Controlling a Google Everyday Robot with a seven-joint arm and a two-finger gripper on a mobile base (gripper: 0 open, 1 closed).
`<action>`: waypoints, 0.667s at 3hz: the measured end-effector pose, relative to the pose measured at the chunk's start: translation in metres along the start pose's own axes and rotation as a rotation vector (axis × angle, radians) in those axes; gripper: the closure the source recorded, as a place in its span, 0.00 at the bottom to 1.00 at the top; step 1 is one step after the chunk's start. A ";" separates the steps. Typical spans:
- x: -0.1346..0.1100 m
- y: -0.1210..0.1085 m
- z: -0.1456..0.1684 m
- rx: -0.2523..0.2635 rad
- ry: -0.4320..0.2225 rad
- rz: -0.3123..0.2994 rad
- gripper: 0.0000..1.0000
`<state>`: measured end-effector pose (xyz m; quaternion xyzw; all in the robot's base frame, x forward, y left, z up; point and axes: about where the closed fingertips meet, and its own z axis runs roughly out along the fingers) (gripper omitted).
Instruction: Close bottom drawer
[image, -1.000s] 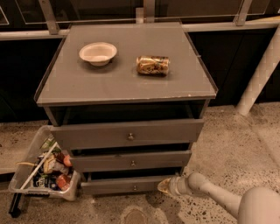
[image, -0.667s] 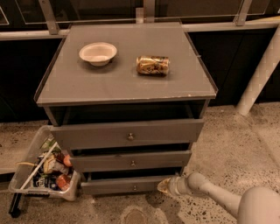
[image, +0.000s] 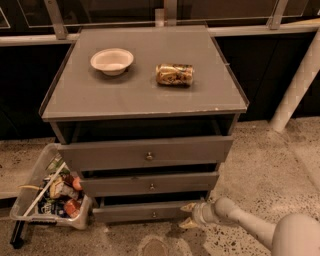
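Speckled stone floor (image: 280, 150), grey cabinet (image: 145, 95) against dark panelled wall (image: 20, 75), white slanted post (image: 296, 85) at right.

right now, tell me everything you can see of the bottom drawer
The bottom drawer is the lowest of three in the grey cabinet. It has a flat matte grey front with a small round metal knob at its middle. It sits level just above the speckled floor and stands a little way out, with a dark gap above its front; its inside is hidden. The gripper is at its right end, open; contact cannot be told. A clear bin stands by its left end.
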<state>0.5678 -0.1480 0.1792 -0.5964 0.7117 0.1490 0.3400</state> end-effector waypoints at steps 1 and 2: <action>0.000 0.000 0.000 0.000 0.000 0.000 0.00; 0.000 0.000 0.000 0.000 0.000 0.000 0.00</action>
